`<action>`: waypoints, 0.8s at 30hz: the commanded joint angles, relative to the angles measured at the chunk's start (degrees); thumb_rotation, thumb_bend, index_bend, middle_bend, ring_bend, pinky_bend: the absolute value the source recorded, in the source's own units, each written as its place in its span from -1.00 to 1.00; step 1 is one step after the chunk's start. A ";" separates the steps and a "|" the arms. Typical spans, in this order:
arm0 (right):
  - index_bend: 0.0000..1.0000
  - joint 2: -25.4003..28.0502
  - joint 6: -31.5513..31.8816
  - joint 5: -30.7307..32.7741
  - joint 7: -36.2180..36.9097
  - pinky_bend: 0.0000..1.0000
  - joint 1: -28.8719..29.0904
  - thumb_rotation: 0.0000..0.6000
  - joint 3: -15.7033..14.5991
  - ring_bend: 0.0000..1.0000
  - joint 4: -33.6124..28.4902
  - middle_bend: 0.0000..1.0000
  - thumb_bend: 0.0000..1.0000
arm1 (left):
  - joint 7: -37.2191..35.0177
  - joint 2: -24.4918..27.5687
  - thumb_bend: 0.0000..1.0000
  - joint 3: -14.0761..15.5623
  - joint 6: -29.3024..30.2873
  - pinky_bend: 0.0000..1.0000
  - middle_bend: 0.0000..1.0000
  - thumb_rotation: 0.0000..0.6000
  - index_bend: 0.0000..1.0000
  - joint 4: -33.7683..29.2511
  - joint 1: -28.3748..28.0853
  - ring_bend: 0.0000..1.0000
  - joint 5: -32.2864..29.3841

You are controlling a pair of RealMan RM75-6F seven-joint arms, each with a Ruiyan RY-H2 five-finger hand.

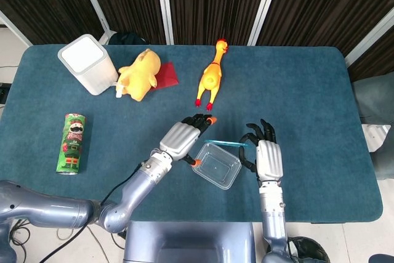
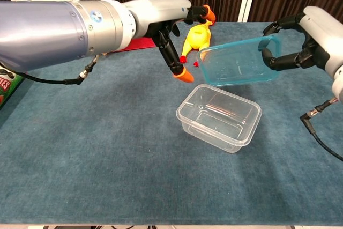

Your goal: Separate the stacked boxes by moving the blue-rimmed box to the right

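Observation:
The blue-rimmed box hangs tilted in the air, its open side facing the chest camera, just above and behind the clear box. My right hand grips its right rim. In the head view the blue-rimmed box shows only as a thin blue edge beside my right hand. The clear box stands alone on the table. My left hand hovers with fingers spread, up and to the left of both boxes, touching neither; in the head view the left hand sits beside the clear box's left corner.
A rubber chicken lies behind the boxes. Further left are a yellow plush toy on a red cloth, a white container and a green can lying on its side. A black cable trails at the right.

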 commanded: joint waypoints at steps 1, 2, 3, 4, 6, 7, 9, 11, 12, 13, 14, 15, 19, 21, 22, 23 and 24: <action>0.11 0.35 -0.01 0.40 -0.33 -1.00 0.52 1.00 0.88 -0.98 0.17 -0.49 0.13 | -0.69 0.83 -0.91 -0.20 0.09 -0.71 -0.98 1.00 -1.00 -0.43 0.50 -1.00 0.55; 0.11 0.57 -0.04 0.51 -0.46 -1.00 0.69 1.00 1.15 -0.98 0.27 -0.49 0.13 | -0.93 1.10 -0.91 -0.26 0.10 -0.71 -0.98 1.00 -1.00 -0.58 0.66 -1.00 0.73; 0.11 0.76 -0.02 0.57 -0.54 -1.00 0.79 1.00 1.39 -0.98 0.38 -0.49 0.13 | -1.13 1.30 -0.91 -0.33 0.15 -0.71 -0.98 1.00 -1.00 -0.71 0.79 -1.00 0.84; 0.11 1.05 -0.01 0.77 -0.55 -1.00 0.88 1.00 1.74 -0.98 0.48 -0.49 0.13 | -1.41 1.58 -0.91 -0.42 0.24 -0.71 -0.98 1.00 -1.00 -0.89 0.97 -1.00 1.04; 0.11 1.72 -0.04 1.14 -0.45 -1.00 1.01 1.00 2.41 -0.98 0.66 -0.49 0.13 | -1.88 2.10 -0.91 -0.52 0.38 -0.71 -0.98 1.00 -1.00 -1.28 1.32 -1.00 1.44; 0.11 2.25 -0.10 1.33 -0.35 -1.00 1.08 1.00 2.84 -0.98 0.81 -0.49 0.13 | -2.14 2.47 -0.91 -0.55 0.44 -0.71 -0.97 1.00 -1.00 -1.56 1.54 -1.00 1.66; 0.11 3.22 -0.24 1.56 -0.12 -1.00 1.20 1.00 3.51 -0.98 1.03 -0.49 0.13 | -2.51 3.14 -0.91 -0.61 0.58 -0.71 -0.97 1.00 -1.00 -2.04 1.90 -1.00 2.11; 0.11 4.56 -0.45 1.95 0.28 -1.00 1.28 1.00 4.39 -0.98 1.34 -0.49 0.13 | -3.08 4.04 -0.91 -0.74 0.77 -0.71 -0.98 1.00 -1.00 -2.70 2.39 -1.00 2.63; 0.11 5.09 -0.47 2.08 0.41 -1.00 1.28 1.00 4.74 -0.98 1.48 -0.49 0.13 | -3.28 4.37 -0.91 -0.80 0.86 -0.71 -0.98 1.00 -1.00 -2.92 2.57 -1.00 2.82; 0.11 5.74 -0.65 2.35 0.70 -1.00 1.27 1.00 5.08 -0.98 1.56 -0.49 0.13 | -3.55 4.82 -0.91 -0.83 0.97 -0.71 -0.97 1.00 -1.00 -3.23 2.83 -1.00 3.13; 0.11 6.43 -0.72 2.65 0.96 -1.00 1.22 1.00 5.46 -0.98 1.64 -0.49 0.13 | -3.88 5.29 -0.91 -0.89 1.10 -0.71 -0.97 1.00 -1.00 -3.52 3.12 -1.00 3.43; 0.11 6.87 -0.77 2.82 1.06 -1.00 1.19 1.00 5.65 -0.98 1.75 -0.49 0.13 | -4.13 5.64 -0.91 -0.92 1.18 -0.71 -0.97 1.00 -1.00 -3.76 3.34 -1.00 3.61; 0.11 9.07 -1.06 3.31 1.53 -1.00 1.03 1.00 6.07 -0.98 2.66 -0.49 0.13 | -5.45 7.38 -0.91 -0.81 1.56 -0.71 -0.98 1.00 -1.00 -4.97 4.62 -1.00 4.60; 0.11 9.96 -1.20 3.60 1.70 -1.00 0.87 1.00 6.05 -0.98 3.28 -0.49 0.13 | -6.05 8.23 -0.91 -0.63 1.72 -0.71 -0.98 1.00 -1.00 -5.57 5.29 -1.00 5.14; 0.11 10.57 -1.27 3.74 1.71 -1.00 0.72 1.00 5.94 -0.98 3.65 -0.49 0.13 | -6.45 8.81 -0.91 -0.50 1.90 -0.71 -0.98 1.00 -1.00 -5.96 5.76 -1.00 5.56; 0.11 10.96 -1.35 3.89 1.77 -1.00 0.60 1.00 5.86 -0.98 3.84 -0.49 0.13 | -6.72 9.18 -0.91 -0.40 1.99 -0.71 -0.98 1.00 -1.00 -6.22 6.07 -1.00 5.87; 0.11 11.55 -1.47 4.31 1.85 -1.00 0.35 1.00 5.75 -0.98 4.10 -0.49 0.13 | -7.20 9.86 -0.91 -0.23 2.16 -0.71 -0.98 1.00 -1.00 -6.64 6.63 -1.00 6.34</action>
